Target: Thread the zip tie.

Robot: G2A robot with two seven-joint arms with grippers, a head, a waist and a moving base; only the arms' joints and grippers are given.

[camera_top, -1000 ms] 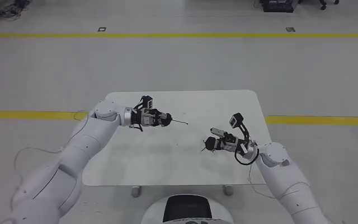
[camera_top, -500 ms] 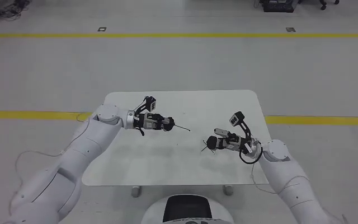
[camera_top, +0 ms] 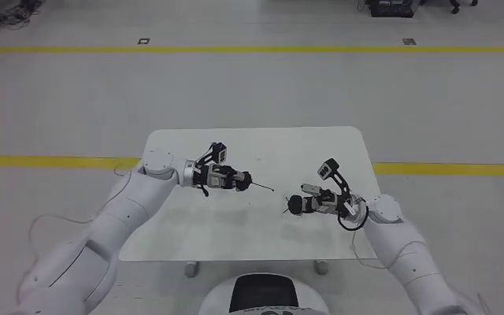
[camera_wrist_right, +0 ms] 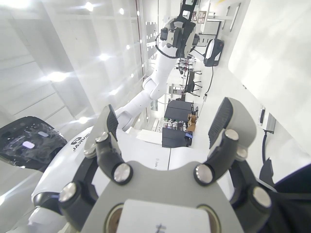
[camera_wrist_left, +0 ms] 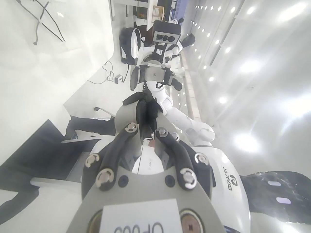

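The zip tie (camera_top: 262, 187) is up in the air over the white table (camera_top: 236, 228), a thin black strand poking out of the left gripper (camera_top: 241, 181), whose fingers are pinched tight on its near end. Its free tip points across at the right gripper (camera_top: 291, 205), which hangs near but apart, fingers spread wide with nothing between them. I'd call this the line-up, with nothing threaded yet. The next move seems to want that gap closed gently and the right fingers brought squarely around the tip, since so slim a strand will likely flex aside.
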